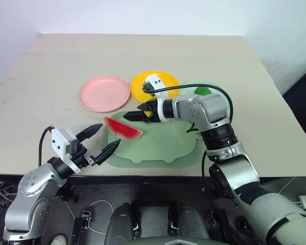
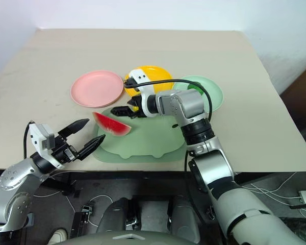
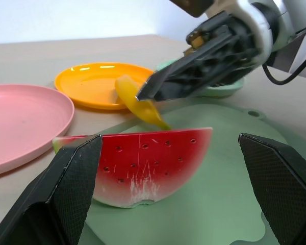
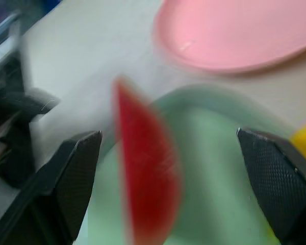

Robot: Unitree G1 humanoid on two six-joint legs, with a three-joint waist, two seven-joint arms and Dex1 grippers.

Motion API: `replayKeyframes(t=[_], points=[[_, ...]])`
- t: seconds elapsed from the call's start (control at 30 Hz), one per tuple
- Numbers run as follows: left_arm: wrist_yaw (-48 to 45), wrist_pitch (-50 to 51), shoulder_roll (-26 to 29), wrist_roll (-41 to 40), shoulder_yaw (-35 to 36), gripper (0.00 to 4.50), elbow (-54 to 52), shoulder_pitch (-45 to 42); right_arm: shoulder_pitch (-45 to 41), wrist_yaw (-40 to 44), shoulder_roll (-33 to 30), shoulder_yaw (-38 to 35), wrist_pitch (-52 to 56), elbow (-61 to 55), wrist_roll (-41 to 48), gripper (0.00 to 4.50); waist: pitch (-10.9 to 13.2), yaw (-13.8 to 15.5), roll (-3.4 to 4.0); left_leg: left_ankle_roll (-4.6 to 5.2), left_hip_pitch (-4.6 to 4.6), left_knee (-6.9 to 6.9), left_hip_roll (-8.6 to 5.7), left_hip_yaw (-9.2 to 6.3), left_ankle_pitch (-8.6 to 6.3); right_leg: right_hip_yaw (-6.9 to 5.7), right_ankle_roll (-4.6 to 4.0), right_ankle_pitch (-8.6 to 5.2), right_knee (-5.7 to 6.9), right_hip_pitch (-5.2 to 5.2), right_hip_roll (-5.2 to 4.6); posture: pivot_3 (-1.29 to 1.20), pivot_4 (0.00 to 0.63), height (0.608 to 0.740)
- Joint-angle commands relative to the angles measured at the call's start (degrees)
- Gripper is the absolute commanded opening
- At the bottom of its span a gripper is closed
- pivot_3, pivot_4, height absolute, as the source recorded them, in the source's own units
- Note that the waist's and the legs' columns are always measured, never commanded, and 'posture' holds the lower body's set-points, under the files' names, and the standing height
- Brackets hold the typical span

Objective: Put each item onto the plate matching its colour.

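Lying on the tray (image 1: 158, 148), the red watermelon (image 1: 123, 128) with green rind sits just beyond the wide-open, empty left claw (image 1: 99, 139). Behind it, the right claw (image 1: 134, 116) hangs open over the tray, just beside the banana (image 3: 137, 102), gripping nothing.

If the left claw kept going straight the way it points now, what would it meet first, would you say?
Most likely the watermelon wedge, which lies on the green tray directly between the open left claw's fingers; how far off it is remains hard to judge.
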Motion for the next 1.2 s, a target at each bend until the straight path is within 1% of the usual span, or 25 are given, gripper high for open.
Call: replayKeyframes(t=[0.03, 0.2, 0.3, 0.37, 0.57, 0.77, 0.97, 1.07, 1.17, 1.2], points=[[-0.37, -1.49, -0.30, 0.22, 0.56, 4.50, -0.45, -0.37, -1.69, -4.26, 1.04, -5.25, -1.43, -0.06, 1.28, 4.48, 0.00, 0.03, 0.00, 0.00, 0.00, 0.00, 0.00, 0.00, 0.00, 0.00, 0.00, 0.00, 0.00, 0.01, 0.00, 0.00, 0.150, 0.695], [-0.52, -1.67, -0.56, 0.42, 0.48, 4.50, -0.18, -0.35, -1.64, -9.25, 1.48, -5.08, -2.17, -0.73, -0.75, 4.48, 0.00, -0.17, 0.01, 0.00, 0.00, -0.01, 0.00, 0.00, 0.00, 0.00, 0.00, 0.00, 0.00, -0.02, 0.02, 0.00, 0.150, 0.695], [-0.02, -1.45, -0.73, 0.62, -0.01, 4.50, -0.52, -0.67, -2.72, -14.59, 2.85, -5.38, -1.76, 3.26, -3.00, 4.48, 0.00, -0.18, 0.00, 0.00, 0.01, -0.01, 0.00, 0.00, 0.00, 0.01, 0.00, 0.00, 0.00, -0.02, 0.01, 0.00, 0.150, 0.695], [0.36, -1.07, -0.77, 0.67, -0.28, 4.50, -0.95, -0.93, -3.89, -16.42, 3.43, -5.39, -0.53, 5.84, -3.66, 4.48, 0.00, -0.19, 0.01, 0.00, 0.01, -0.01, 0.00, 0.01, 0.00, 0.01, 0.00, 0.00, 0.01, -0.01, 0.02, 0.00, 0.150, 0.695], [1.10, -0.15, -0.59, 0.58, -0.47, 4.50, -1.71, -1.49, -7.70, -18.85, 5.00, -6.22, 0.56, 11.85, -3.86, 4.48, 0.00, -0.18, 0.01, 0.00, 0.00, 0.00, 0.00, 0.01, 0.00, 0.01, 0.00, 0.00, 0.01, -0.02, 0.01, 0.00, 0.150, 0.695], [1.79, 0.69, -0.60, 0.49, -0.60, 4.50, -2.50, -1.67, -10.80, -21.43, 5.87, -5.46, -3.66, 18.76, -6.29, 4.48, 0.00, -0.16, 0.01, 0.00, 0.00, 0.00, 0.00, 0.01, 0.00, 0.01, 0.00, 0.00, 0.01, -0.01, 0.01, 0.00, 0.150, 0.695], [2.53, 1.21, -0.85, 0.52, -0.72, 4.50, -3.17, -1.67, -13.11, -21.88, 6.90, -4.82, -6.65, 24.84, -8.21, 4.48, 0.01, -0.22, 0.01, 0.00, -0.01, -0.01, 0.00, 0.02, 0.00, 0.01, 0.00, 0.00, 0.02, -0.03, 0.01, 0.00, 0.150, 0.695], [3.59, 2.10, -0.90, 0.50, -1.02, 4.50, -4.47, -1.72, -14.18, -22.05, 7.27, -4.56, -8.43, 27.19, -9.23, 3.87, 0.01, -0.20, 0.01, 0.00, -0.01, -0.01, 0.00, 0.01, 0.00, 0.01, 0.00, 0.00, 0.02, -0.03, 0.01, 0.00, 0.150, 0.695], [4.66, 3.10, -0.79, 0.24, -1.01, 4.50, -5.55, -2.00, -14.87, -21.22, 7.13, -4.64, -9.31, 27.30, -9.33, 2.88, 0.01, -0.17, 0.01, 0.00, -0.01, -0.01, 0.01, 0.01, 0.00, 0.01, 0.00, 0.00, 0.01, -0.03, 0.01, 0.00, 0.150, 0.695], [4.92, 3.44, -0.76, 0.10, -0.94, 4.50, -5.90, -2.03, -14.95, -20.70, 6.87, -4.78, -9.26, 26.37, -9.07, 2.48, 0.01, -0.17, 0.01, 0.00, -0.02, 0.00, 0.00, 0.01, 0.00, 0.01, 0.00, 0.00, 0.01, -0.03, 0.01, 0.00, 0.150, 0.695]])
